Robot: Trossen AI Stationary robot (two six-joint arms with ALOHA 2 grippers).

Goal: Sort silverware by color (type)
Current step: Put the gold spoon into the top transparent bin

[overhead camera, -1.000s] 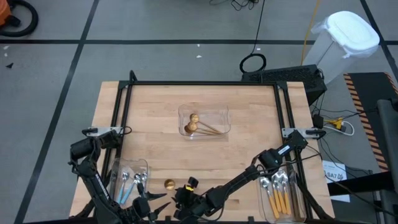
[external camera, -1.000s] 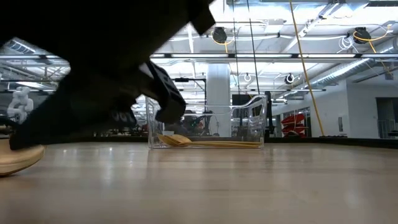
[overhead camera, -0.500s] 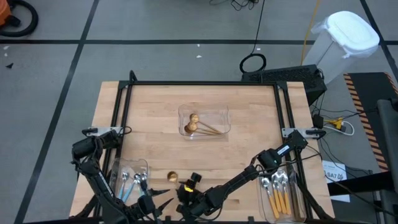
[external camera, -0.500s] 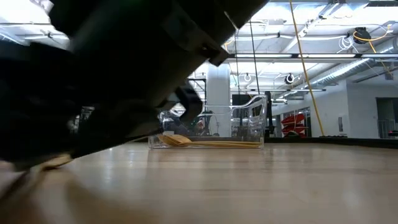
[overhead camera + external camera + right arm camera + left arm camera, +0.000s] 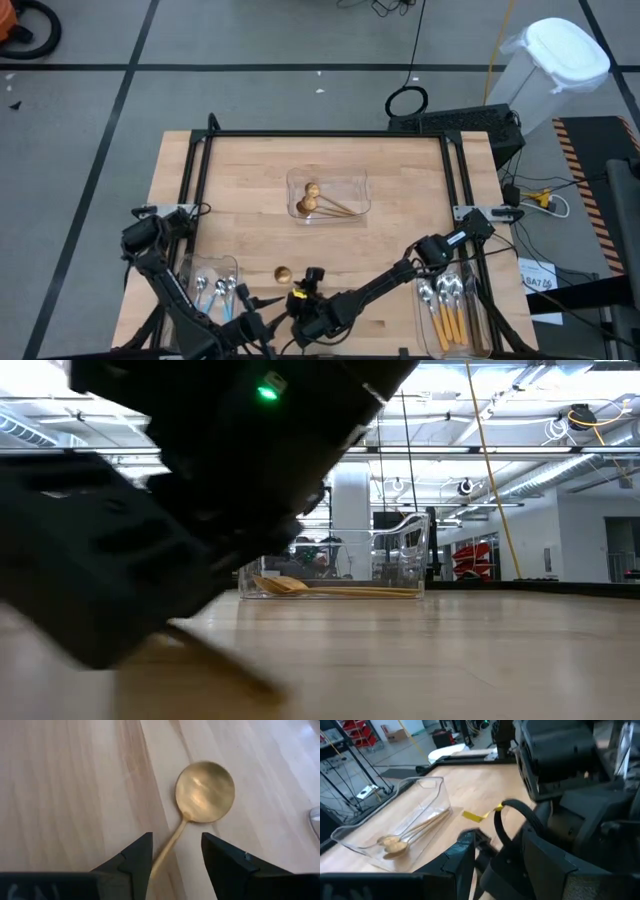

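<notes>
A gold spoon [image 5: 283, 273] lies on the wooden table near its front edge, bowl [image 5: 205, 790] up. Its handle [image 5: 167, 845] runs back between the fingers of my right gripper [image 5: 175, 865], which is open and slants down over it [image 5: 294, 290]. My left gripper [image 5: 260, 312] is just to the left of it, open with nothing between its fingers, and faces the right arm [image 5: 560, 795]. Two more gold spoons [image 5: 312, 200] lie in the clear centre tray [image 5: 365, 195]. My right gripper stands astride the gold spoon's handle [image 5: 159, 857], slanting down from the near side, with the fingers along it. The handle passes close by one finger [image 5: 137, 857]; I cannot tell whether they touch. The spoon lies flat on the table.
A clear tray [image 5: 190, 265] at the front left holds blue-handled spoons [image 5: 205, 292]. A clear tray [image 5: 422, 335] at the front right holds orange-handled spoons [image 5: 450, 315]. A black frame [image 5: 320, 134] borders the table. In the low view a dark arm [image 5: 180, 480] hides the left half.
The gold spoon has slid along the table toward the far edge and a little to the right. My right gripper has gone the same way and rolled about its own line. My left gripper has moved toward the right and rolled too.
</notes>
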